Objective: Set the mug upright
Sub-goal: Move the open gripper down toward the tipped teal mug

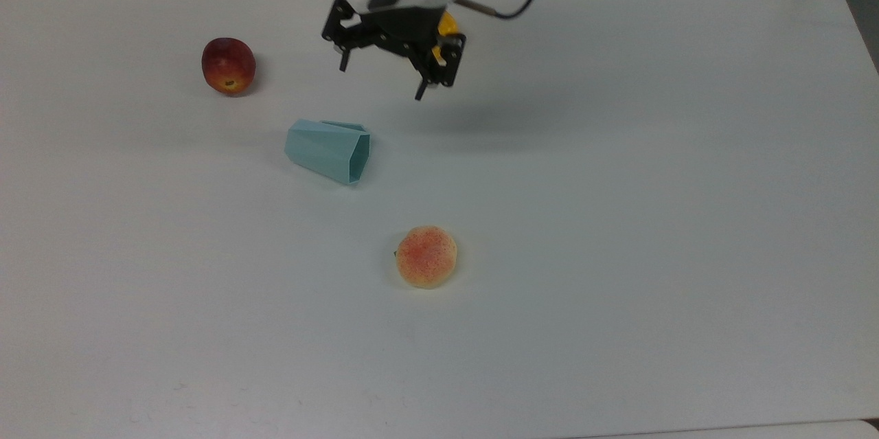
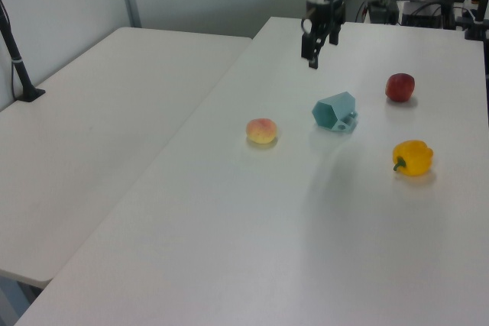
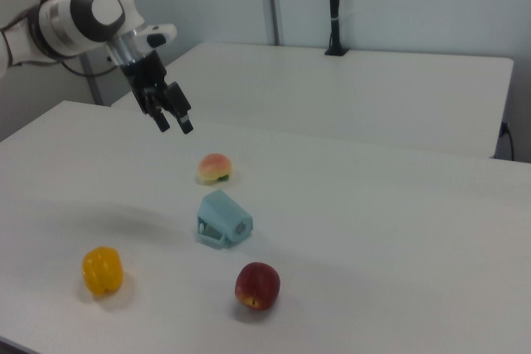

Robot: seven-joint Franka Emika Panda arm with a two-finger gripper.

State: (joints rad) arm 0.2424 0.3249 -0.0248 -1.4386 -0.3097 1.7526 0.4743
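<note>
The pale blue faceted mug (image 1: 328, 150) (image 2: 335, 111) (image 3: 224, 218) lies on its side on the white table (image 1: 618, 219). In the top view its hexagonal mouth faces right and its handle lies along the far side. My gripper (image 1: 380, 82) (image 2: 309, 59) (image 3: 175, 128) hangs in the air above the table, open, with nothing between its black fingers. In the top view it is beyond the mug and slightly to the right, well apart from it.
A red apple (image 1: 228, 65) (image 2: 399, 87) (image 3: 257, 285), a peach (image 1: 426, 256) (image 2: 261, 131) (image 3: 215, 167) and a yellow bell pepper (image 2: 412, 157) (image 3: 102, 270) lie around the mug. In the top view the gripper partly covers the pepper (image 1: 448, 25). A second table (image 2: 99, 112) adjoins.
</note>
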